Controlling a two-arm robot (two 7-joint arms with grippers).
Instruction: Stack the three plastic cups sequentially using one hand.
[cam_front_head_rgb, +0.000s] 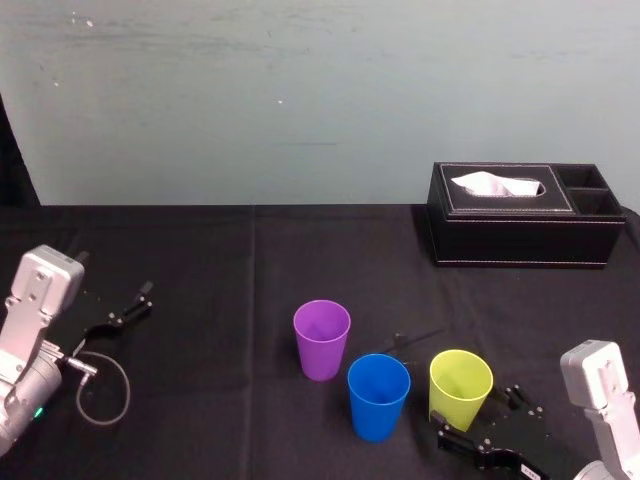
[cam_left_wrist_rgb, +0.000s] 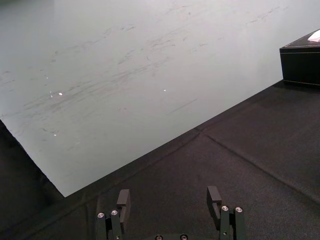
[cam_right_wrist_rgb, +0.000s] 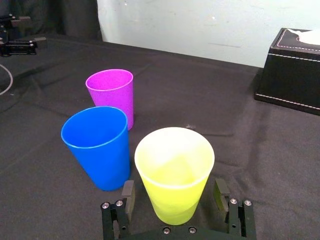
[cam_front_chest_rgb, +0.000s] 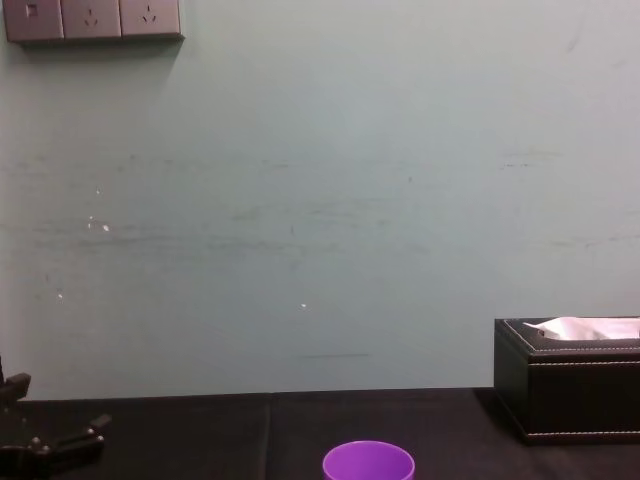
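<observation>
While all three cups stand apart and upright on the black cloth-covered table, nothing is stacked, so the task looks to be at its first step: the approach to the first cup. The yellow-green tapered plastic cup stands nearest the robot's right side, the blue tapered plastic cup just beside it toward the left, and the purple tapered plastic cup a little farther back, close to the blue one.

The right gripper sits low on the near side of the yellow-green cup. Its fingers are spread wide, one on each side of the cup's lower wall, with a gap visible on both sides (no contact that I can make out), and it has hold of nothing. The left gripper rests well off at the table's left side, also spread open and empty.

The next move probably calls for closing the right fingers gently on the thin wall, lifting straight up, then lowering the cup into a neighbour, the blue being nearest. The black leather-look tissue box at the far right stands well clear.
</observation>
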